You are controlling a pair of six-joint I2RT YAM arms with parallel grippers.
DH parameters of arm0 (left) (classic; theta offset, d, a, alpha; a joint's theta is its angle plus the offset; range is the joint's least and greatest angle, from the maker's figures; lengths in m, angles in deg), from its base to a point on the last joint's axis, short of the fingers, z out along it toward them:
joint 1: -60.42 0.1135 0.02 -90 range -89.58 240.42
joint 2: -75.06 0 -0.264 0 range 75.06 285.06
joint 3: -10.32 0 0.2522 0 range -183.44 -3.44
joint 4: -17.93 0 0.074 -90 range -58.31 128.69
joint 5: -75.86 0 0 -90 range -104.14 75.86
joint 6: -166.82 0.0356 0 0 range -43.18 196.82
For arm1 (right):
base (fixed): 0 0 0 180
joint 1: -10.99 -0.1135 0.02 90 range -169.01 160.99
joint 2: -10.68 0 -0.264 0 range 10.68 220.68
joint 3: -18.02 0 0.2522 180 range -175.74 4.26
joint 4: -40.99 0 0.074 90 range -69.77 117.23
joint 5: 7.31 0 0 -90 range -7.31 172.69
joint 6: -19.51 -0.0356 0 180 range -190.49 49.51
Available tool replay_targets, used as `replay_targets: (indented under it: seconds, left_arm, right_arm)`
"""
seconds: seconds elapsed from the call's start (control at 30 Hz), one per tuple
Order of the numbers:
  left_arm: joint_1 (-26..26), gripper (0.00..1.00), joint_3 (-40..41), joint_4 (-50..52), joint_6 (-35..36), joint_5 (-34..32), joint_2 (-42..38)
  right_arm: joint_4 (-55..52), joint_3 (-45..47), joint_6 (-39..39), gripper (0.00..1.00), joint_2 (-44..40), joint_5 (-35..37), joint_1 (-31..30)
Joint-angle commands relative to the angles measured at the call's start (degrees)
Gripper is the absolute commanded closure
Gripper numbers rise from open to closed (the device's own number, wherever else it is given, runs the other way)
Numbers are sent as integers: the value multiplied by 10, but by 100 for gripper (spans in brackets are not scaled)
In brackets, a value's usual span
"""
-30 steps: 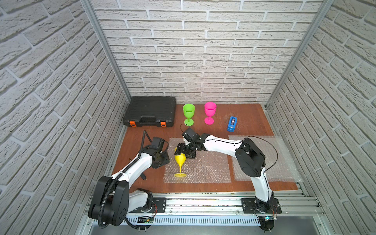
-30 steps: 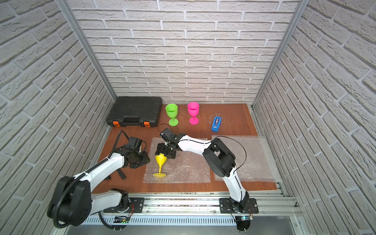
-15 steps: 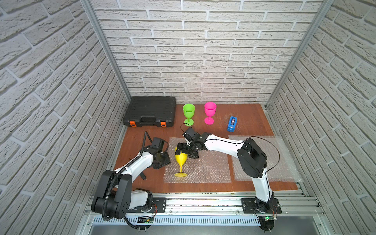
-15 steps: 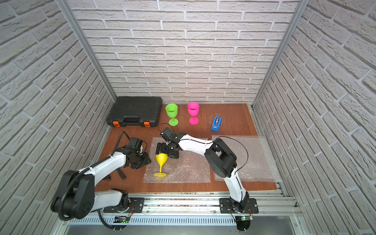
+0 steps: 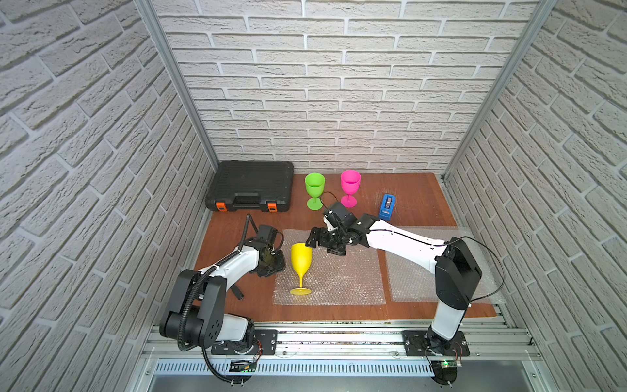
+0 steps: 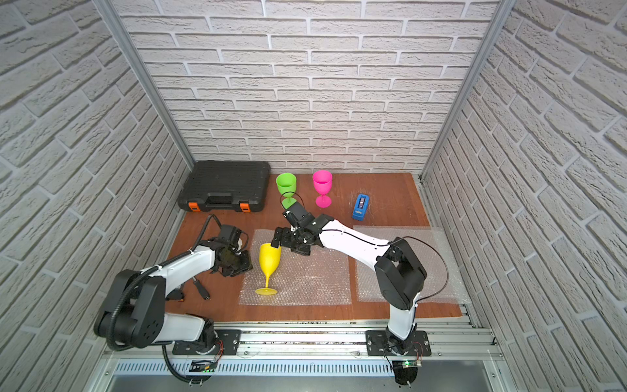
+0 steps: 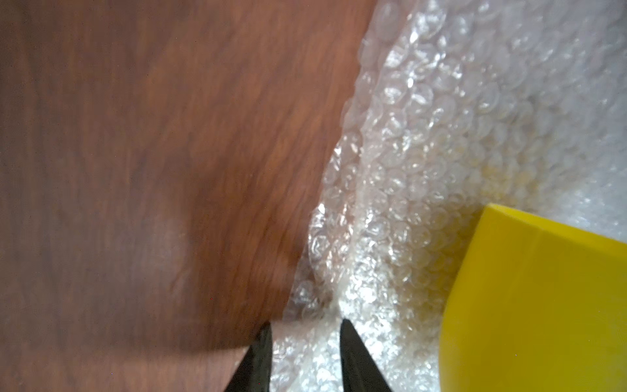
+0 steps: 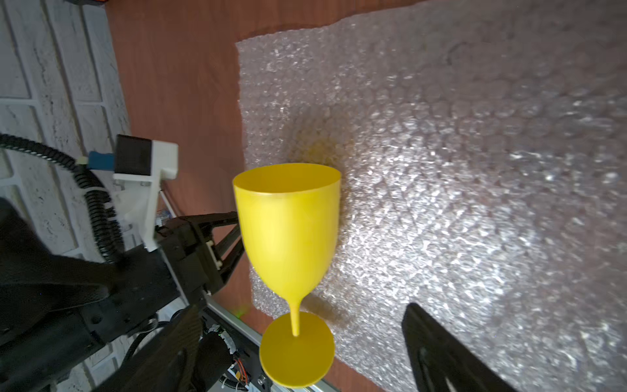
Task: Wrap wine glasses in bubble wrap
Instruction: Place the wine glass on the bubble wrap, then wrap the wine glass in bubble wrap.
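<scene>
Yellow glass [image 5: 301, 259] lies on its side at the left edge of the bubble wrap [image 5: 339, 281], presumably for folding over. Left claw [image 7: 305, 325] sits part-open astride that edge; right claw [image 5: 322, 243] is wide open, empty.

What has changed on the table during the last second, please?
The right end effector drew back slightly from the yellow goblet, jaws open. The left end effector edged in to straddle the bubble wrap sheet's edge. The goblet and all else stayed put.

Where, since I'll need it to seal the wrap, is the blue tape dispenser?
In both top views the blue tape dispenser stands on the table toward the back right, beside the pink goblet and just behind the right-hand bubble wrap sheet.
</scene>
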Motion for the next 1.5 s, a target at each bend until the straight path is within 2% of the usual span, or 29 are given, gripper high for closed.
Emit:
replay_targets:
  seconds: [0.0, 0.13, 0.27, 0.4, 0.53, 0.63, 0.93, 1.13, 1.47]
  left_arm:
    - [-3, 70, 0, 3, 12, 1, 10]
    - [-3, 74, -3, 5, 20, 1, 20]
    - [-5, 69, -10, 23, 27, -28, 23]
    - [-22, 57, -28, 52, 31, -71, 25]
    - [-43, 55, -48, 76, 34, -110, 26]
    - [-44, 55, -53, 76, 36, -108, 40]
    - [-45, 72, -50, 45, 37, -69, 75]
    - [-44, 88, -49, 41, 38, -56, 37]
    - [-44, 100, -38, 32, 36, -11, -31]
  right_arm:
    - [-4, 35, 18, 11, -17, 10, 8]
    - [13, 61, 20, 15, -14, 2, 9]
    - [36, 79, 17, 19, -6, -12, 10]
    - [42, 82, 21, 21, 2, -19, 10]
    - [42, 83, 26, 21, 6, -20, 10]
    - [43, 83, 28, 22, 10, -22, 10]
    - [41, 86, 34, 24, 12, -23, 10]
    - [38, 97, 39, 27, 14, -18, 10]
    - [36, 101, 46, 32, 17, -17, 10]
